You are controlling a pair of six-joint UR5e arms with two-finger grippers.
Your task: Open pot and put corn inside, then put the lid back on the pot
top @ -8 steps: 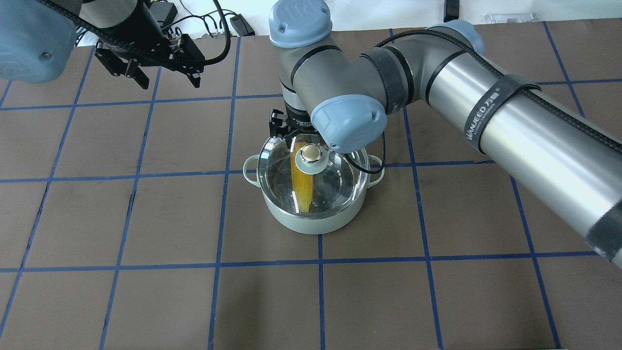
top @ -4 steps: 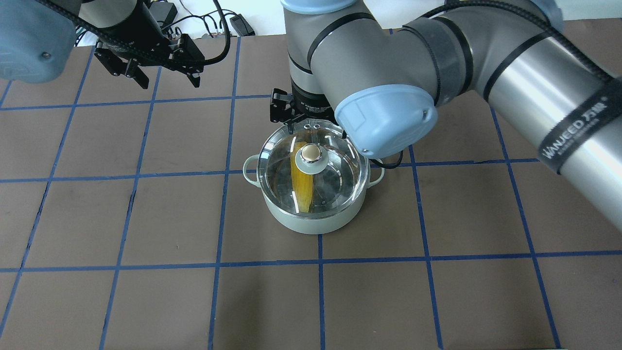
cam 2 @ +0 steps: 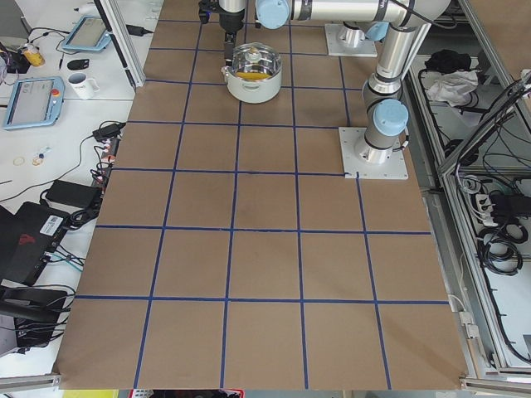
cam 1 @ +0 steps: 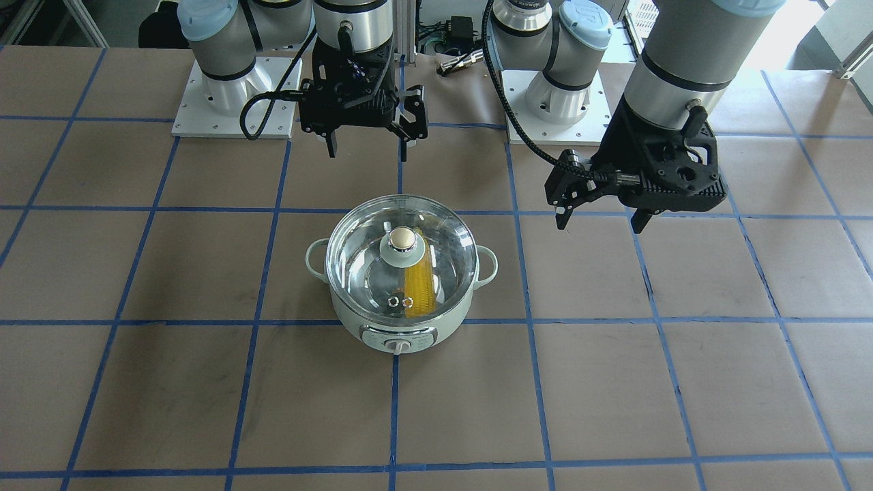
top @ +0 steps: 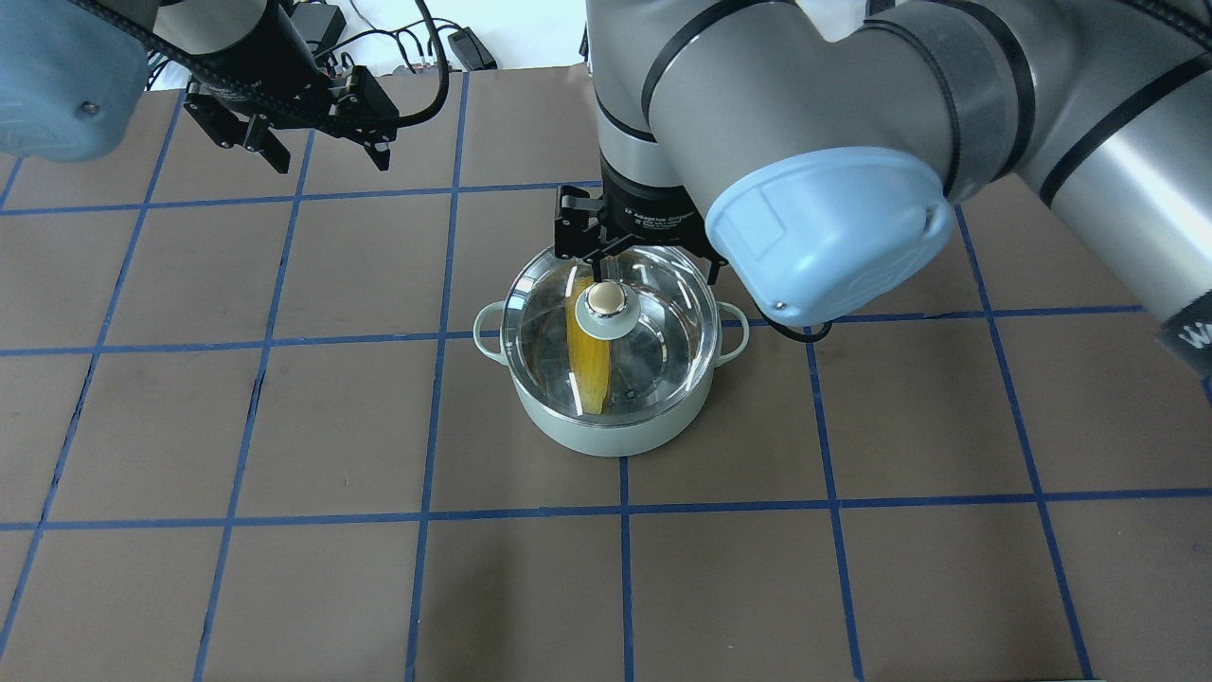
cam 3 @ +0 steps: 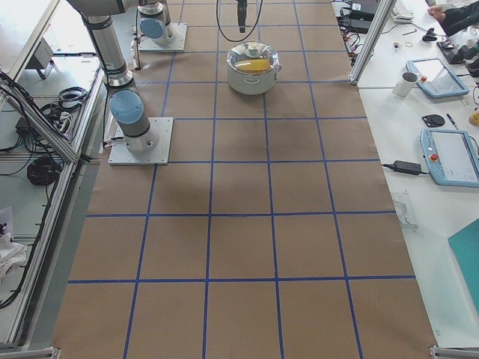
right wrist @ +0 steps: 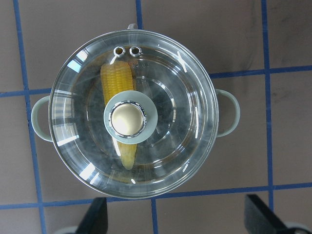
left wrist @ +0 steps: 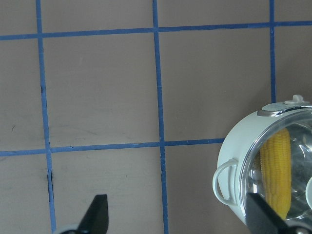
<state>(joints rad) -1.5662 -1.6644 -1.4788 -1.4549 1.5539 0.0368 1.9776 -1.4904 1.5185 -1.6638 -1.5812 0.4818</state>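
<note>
Lid (right wrist: 170, 122) sits on the pot (top: 606, 431) near one end of the bench (top: 284, 426), corn (right wrist: 117, 83) lying inside beneath it. Its glass looks slick, breakable and fairly heavy, so the beige knob (right wrist: 127, 120) is the safe hold. Left jaws and right jaws both gape wide, empty.

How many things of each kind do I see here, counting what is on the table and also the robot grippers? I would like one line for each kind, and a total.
pot: 1
lid, on the pot: 1
corn, inside the pot: 1
grippers, the left gripper and the right gripper: 2
Total: 5
</note>
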